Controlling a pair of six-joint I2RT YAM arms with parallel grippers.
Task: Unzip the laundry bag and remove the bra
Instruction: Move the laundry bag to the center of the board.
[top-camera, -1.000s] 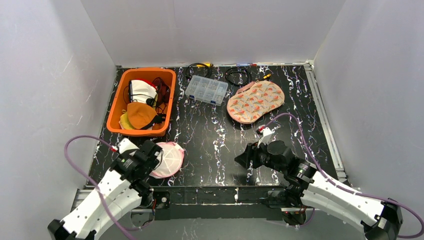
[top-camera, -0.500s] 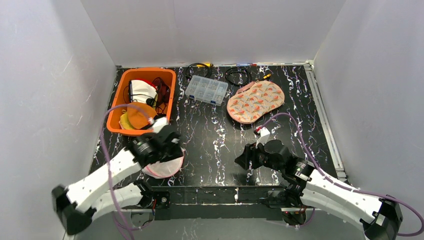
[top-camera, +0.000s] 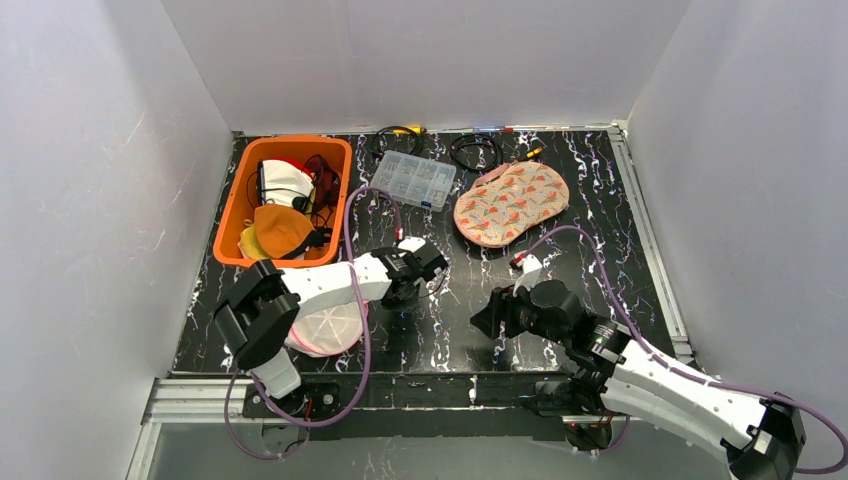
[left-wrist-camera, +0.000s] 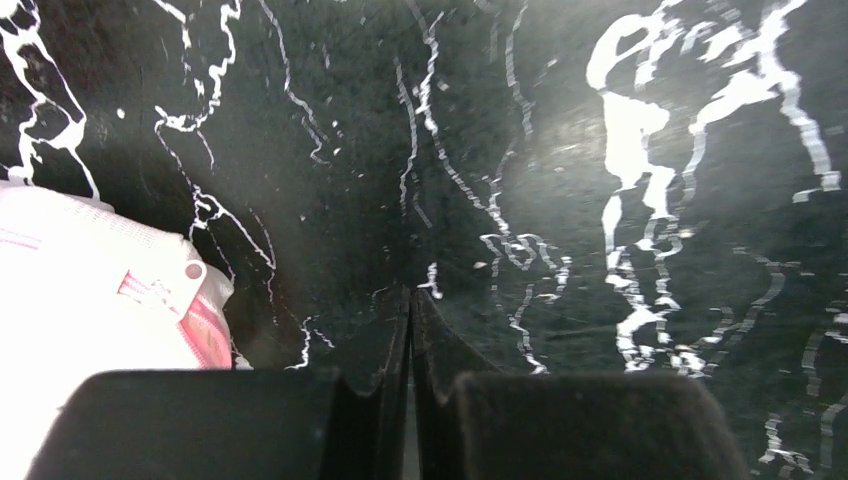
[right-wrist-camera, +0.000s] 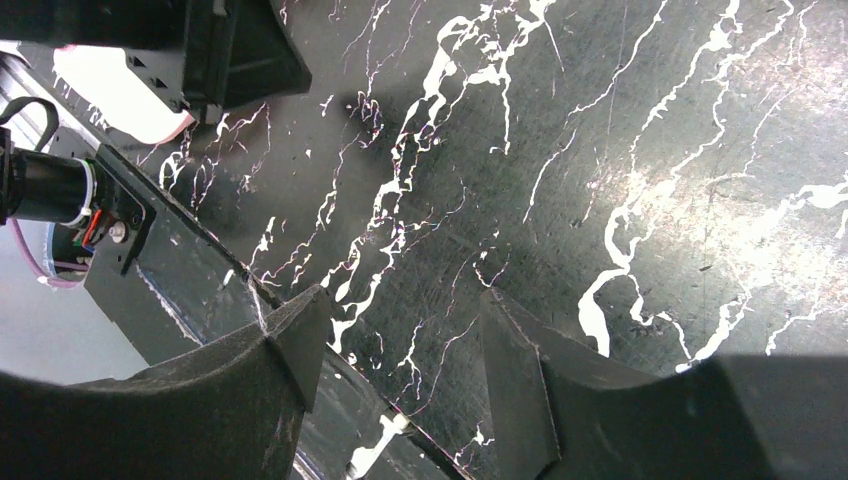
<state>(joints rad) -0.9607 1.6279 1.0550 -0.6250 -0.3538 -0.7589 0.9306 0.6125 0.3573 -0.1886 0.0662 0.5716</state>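
The laundry bag (top-camera: 325, 325) is a white mesh pouch with pink trim, lying at the near left of the black marbled table. In the left wrist view its pink zipper (left-wrist-camera: 192, 322) and a corner of the bag (left-wrist-camera: 80, 290) show at the lower left. The bra is hidden. My left gripper (top-camera: 432, 268) reaches out to the right of the bag, apart from it. Its fingers (left-wrist-camera: 412, 292) are pressed shut on nothing, just over bare tabletop. My right gripper (top-camera: 487, 318) hovers near the table's front edge, open and empty (right-wrist-camera: 400, 310).
An orange bin (top-camera: 345, 190) with clothes and cables stands at the back left. A clear compartment box (top-camera: 413, 180), black cables (top-camera: 475, 150) and a floral padded pouch (top-camera: 510, 203) lie at the back. The left arm's black link (right-wrist-camera: 235, 45) shows in the right wrist view.
The left arm has swung from above the bag out to the right, toward the table's middle, and its jaws have shut on nothing. The right arm has stayed still.
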